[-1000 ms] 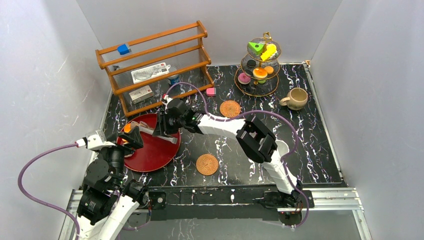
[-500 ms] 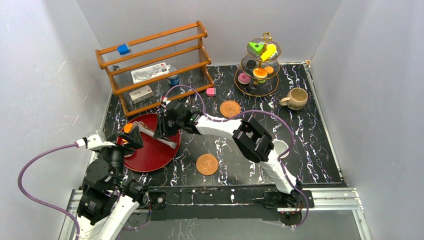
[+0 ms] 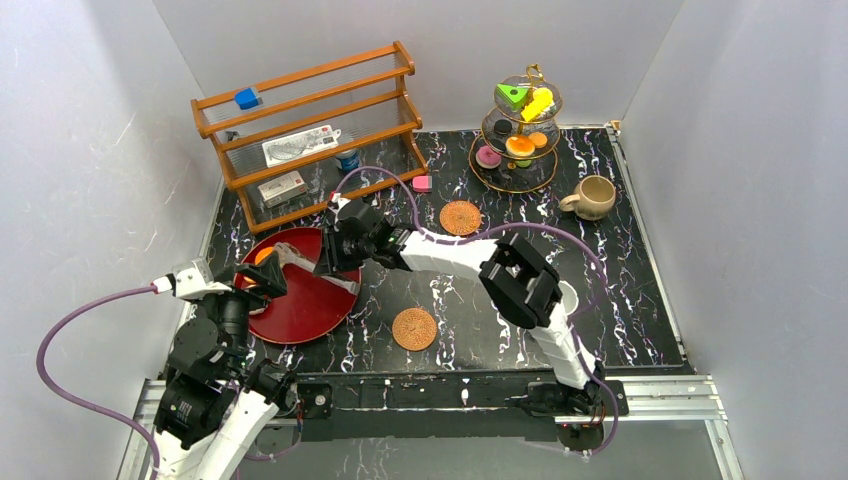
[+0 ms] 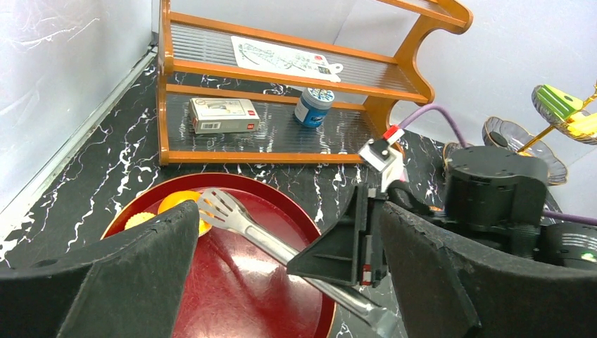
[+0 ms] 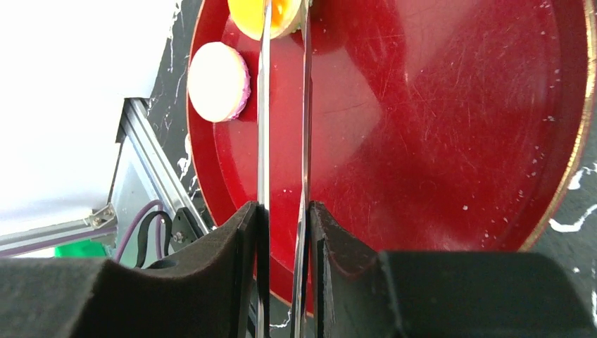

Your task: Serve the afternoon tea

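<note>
Your right gripper [image 5: 284, 211] is pinching a pair of metal tongs [image 5: 262, 141]. Its two fingers [image 5: 239, 239] press on the outer sides of the tong arms, and a narrow gap remains between the arms. The tongs run straight out ahead of those fingers over the red tray [image 5: 457, 141]. At their far end they reach the orange cookie [image 5: 271, 14]. The picture edge cuts the tips off, so you cannot tell whether they grip it. A pale round pastry [image 5: 218, 81] lies on the tray just beside the tongs, on the left in the wrist view and apart from the cookie.

Your left gripper [image 4: 288, 218] hangs over the near side of the same tray with its fingers [image 4: 141, 267] spread wide and nothing between them. Ahead of them lie the cookie and the slotted tong head, and the right gripper sits just beyond the opening.

Behind your right fingers, back along the arm, one woven coaster [image 3: 414, 328] lies near and a second coaster [image 3: 460, 217] lies off to the side. The tiered stand [image 3: 520, 140] of pastries and the beige mug [image 3: 594, 197] stand well apart from both grippers.
</note>
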### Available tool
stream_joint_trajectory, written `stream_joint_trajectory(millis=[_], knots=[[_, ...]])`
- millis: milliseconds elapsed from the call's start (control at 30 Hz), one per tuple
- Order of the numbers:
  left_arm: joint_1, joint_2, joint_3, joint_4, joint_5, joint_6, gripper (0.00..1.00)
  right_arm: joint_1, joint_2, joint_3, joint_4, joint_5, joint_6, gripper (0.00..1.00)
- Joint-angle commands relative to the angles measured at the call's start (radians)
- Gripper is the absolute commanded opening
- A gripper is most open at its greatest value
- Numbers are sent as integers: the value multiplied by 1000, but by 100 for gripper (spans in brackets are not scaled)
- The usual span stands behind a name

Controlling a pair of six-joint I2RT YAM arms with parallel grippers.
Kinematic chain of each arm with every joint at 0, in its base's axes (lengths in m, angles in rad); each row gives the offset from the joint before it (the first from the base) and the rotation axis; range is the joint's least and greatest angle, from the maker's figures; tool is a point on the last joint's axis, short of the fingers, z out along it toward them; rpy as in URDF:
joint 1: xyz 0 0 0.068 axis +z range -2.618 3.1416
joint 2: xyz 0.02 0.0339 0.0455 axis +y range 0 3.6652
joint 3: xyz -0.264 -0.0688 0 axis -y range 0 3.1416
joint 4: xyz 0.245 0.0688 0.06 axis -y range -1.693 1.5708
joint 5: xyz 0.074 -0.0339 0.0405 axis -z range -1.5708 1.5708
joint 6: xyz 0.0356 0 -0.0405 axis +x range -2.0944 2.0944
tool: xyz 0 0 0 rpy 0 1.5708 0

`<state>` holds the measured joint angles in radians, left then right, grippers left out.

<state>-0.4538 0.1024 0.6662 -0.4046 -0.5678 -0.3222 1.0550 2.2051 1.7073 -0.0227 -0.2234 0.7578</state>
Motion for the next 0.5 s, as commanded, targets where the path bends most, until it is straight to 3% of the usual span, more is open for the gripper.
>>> stream_joint_trajectory(millis=[0, 467], knots=[[-3, 12, 4, 13, -10, -5, 95, -3, -132, -30, 46, 46, -57, 36], [-3, 24, 7, 10, -2, -8, 95, -41, -355, -213, -11, 175, -138, 36]])
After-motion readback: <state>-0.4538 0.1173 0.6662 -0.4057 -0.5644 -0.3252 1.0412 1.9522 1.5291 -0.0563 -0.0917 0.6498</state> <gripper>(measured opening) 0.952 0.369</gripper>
